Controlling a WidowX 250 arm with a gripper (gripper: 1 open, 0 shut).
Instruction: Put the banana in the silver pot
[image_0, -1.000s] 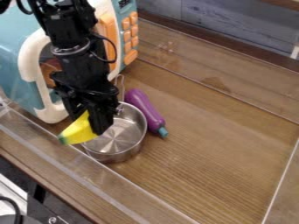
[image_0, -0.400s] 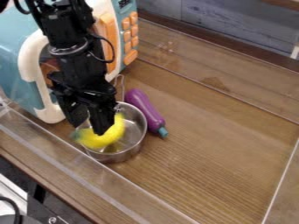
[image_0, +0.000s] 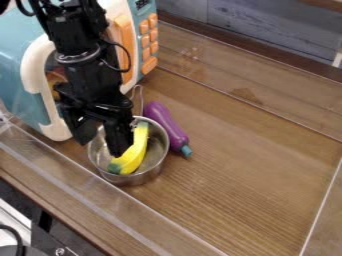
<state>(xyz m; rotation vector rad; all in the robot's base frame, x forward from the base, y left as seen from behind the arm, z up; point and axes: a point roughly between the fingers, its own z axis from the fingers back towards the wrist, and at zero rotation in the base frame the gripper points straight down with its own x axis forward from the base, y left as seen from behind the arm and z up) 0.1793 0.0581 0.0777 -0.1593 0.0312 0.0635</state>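
Note:
The yellow banana (image_0: 132, 150) with its green tip lies inside the silver pot (image_0: 151, 165), resting across the bottom and leaning on the near-left wall. My black gripper (image_0: 103, 133) hangs just above the pot's left rim with its fingers spread open and nothing between them. The banana's upper end sits just to the right of the fingers. The pot stands on the wooden table at the front left.
A purple eggplant (image_0: 168, 127) with a teal stem lies touching the pot's right side. The teal-and-white toy microwave (image_0: 38, 80) stands behind the arm at the left. A clear plastic wall (image_0: 201, 215) rims the table's front edge.
The gripper was shut on the banana over the pot's left rim; it has opened and the banana has dropped into the pot.

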